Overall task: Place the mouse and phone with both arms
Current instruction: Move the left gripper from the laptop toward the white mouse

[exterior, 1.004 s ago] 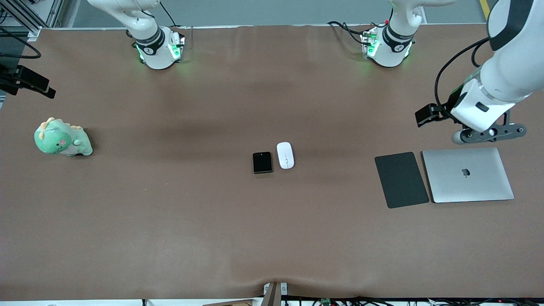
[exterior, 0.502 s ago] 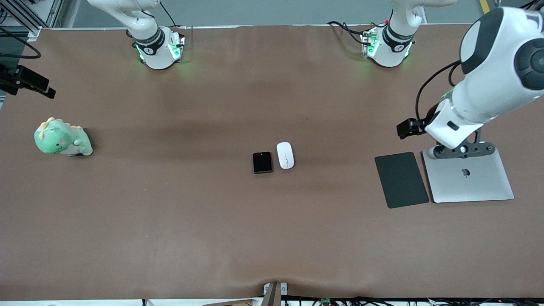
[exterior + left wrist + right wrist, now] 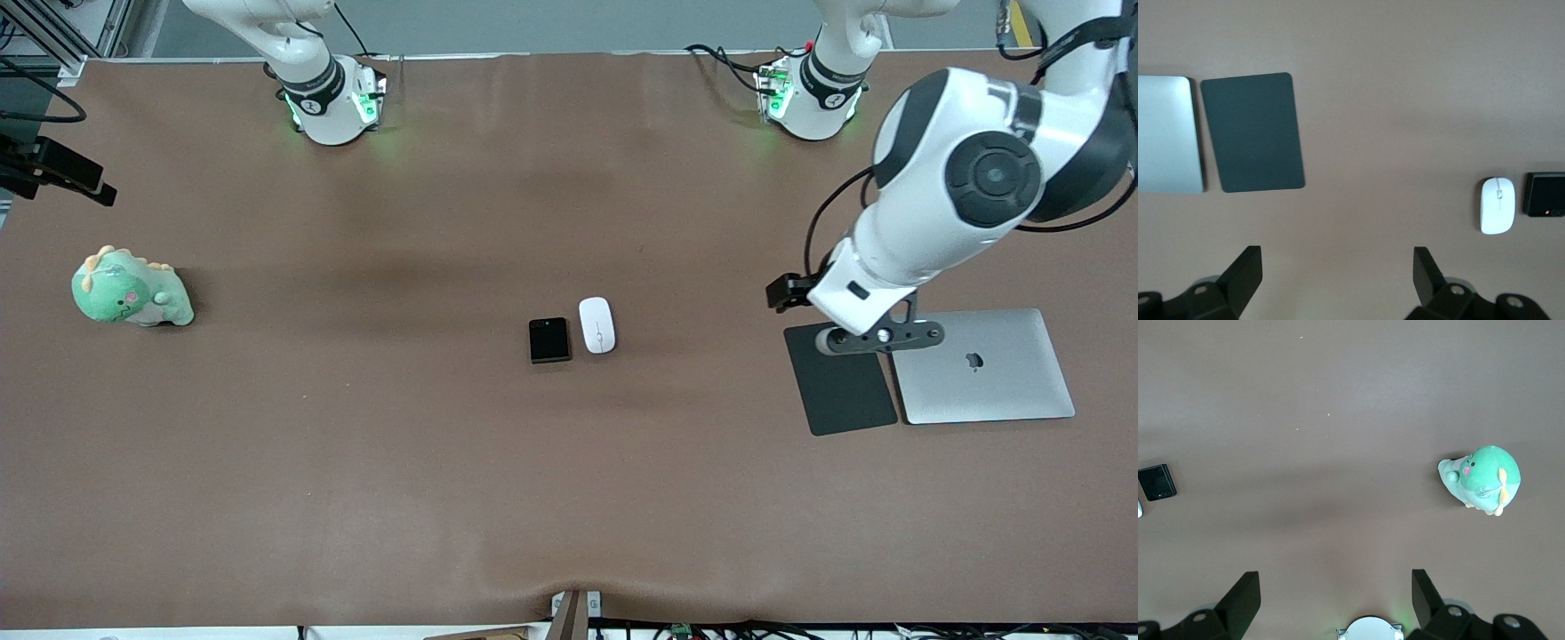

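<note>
The white mouse [image 3: 597, 324] and the black phone [image 3: 548, 340] lie side by side at the middle of the table, the mouse toward the left arm's end. My left gripper [image 3: 876, 336] hangs open and empty in the air over the dark grey pad [image 3: 840, 382], well short of the mouse. In the left wrist view the left gripper [image 3: 1337, 273] is open, with the mouse [image 3: 1497, 205] and phone [image 3: 1545, 195] off to one side. My right gripper [image 3: 1336, 600] is open and empty, high over its own base; the phone [image 3: 1157, 482] shows at that view's edge.
A closed silver laptop [image 3: 978, 364] lies beside the dark pad at the left arm's end. A green dinosaur plush [image 3: 129, 289] sits at the right arm's end, also in the right wrist view [image 3: 1481, 480]. The arm bases [image 3: 333, 102] stand along the table's top edge.
My left arm has swung from over the laptop's end toward the middle, and its gripper is now over the dark pad. The mouse, the phone and the right arm have not moved.
</note>
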